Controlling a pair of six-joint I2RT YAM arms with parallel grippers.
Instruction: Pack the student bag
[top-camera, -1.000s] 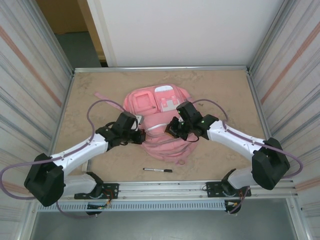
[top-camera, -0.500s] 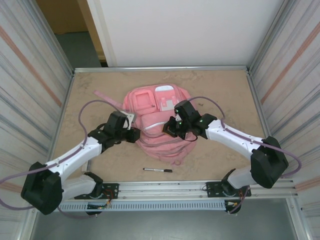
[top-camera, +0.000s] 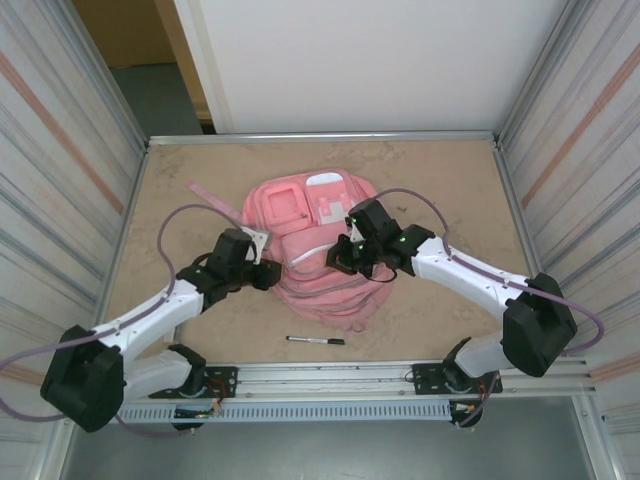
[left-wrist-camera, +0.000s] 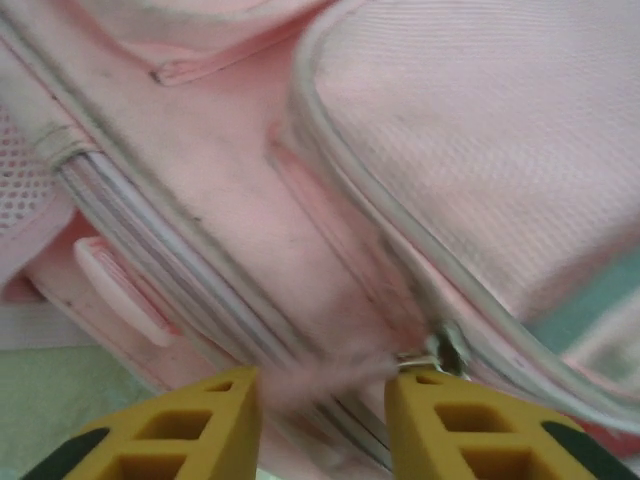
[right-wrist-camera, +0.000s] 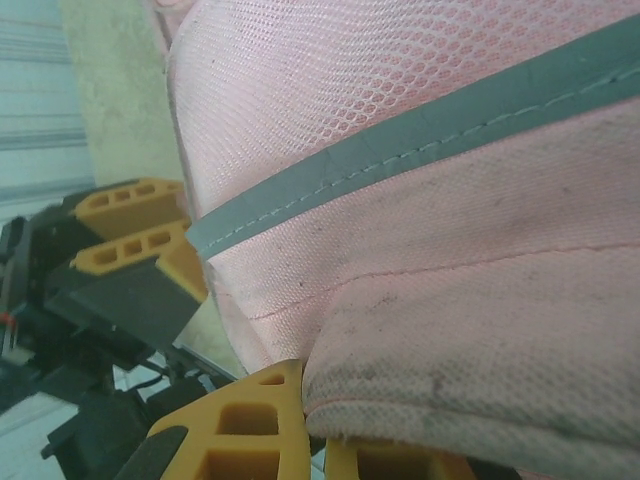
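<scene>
Left fingers (left-wrist-camera: 185, 430) have just sprung apart, spread beside the zip pull (left-wrist-camera: 440, 352); right fingers (right-wrist-camera: 250, 420) still pinch the student bag (top-camera: 310, 250), which stays mid-surface (top-camera: 180, 180).

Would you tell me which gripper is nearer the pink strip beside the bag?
Left: the left gripper is at the student bag's left edge, near the pink strip; the right gripper is across the bag.
</scene>
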